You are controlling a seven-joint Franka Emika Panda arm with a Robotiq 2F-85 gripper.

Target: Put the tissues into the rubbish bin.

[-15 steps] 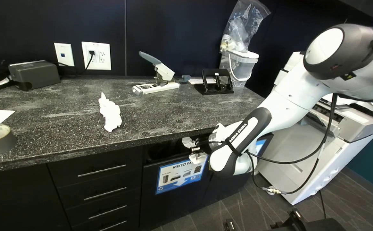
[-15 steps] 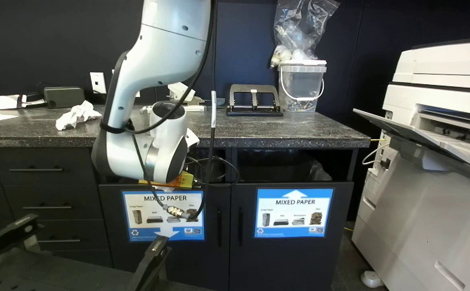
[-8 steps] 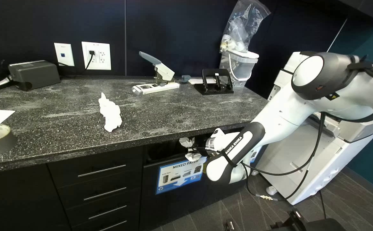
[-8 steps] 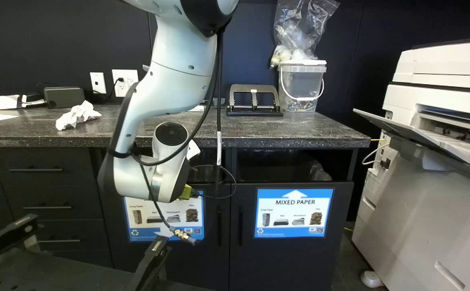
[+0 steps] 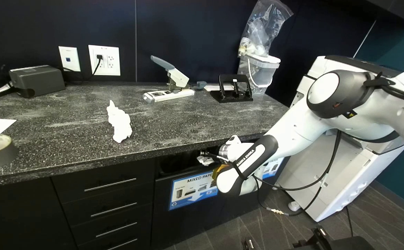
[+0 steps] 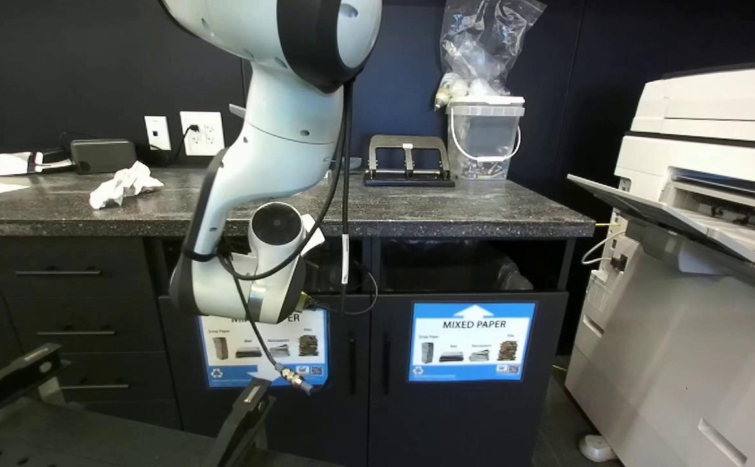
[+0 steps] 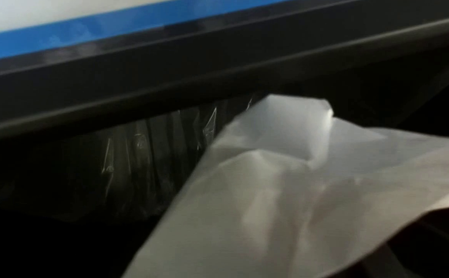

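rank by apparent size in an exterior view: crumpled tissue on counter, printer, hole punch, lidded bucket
In an exterior view, largest first:
Printer, even cut off by the frame
Lidded bucket
Hole punch, wider than the bucket but lower
Crumpled tissue

Arm [image 6: 287, 155]: one, white trimmed in dark grey, present in both exterior views. Upper joint [image 5: 337, 93]: high, rounded. Forearm [image 5: 294, 133]: slanting down from that joint toward the left in both views, lettered EMIKA on dark trim near its lower end. Wrist [image 6: 218, 292]: lowest part, sharply bent; round dark-faced cap [image 6: 276, 223] turned to the camera in an exterior view. Jaws: closed in a grip beyond the wrist, partly hidden, their outline too dark to trace.
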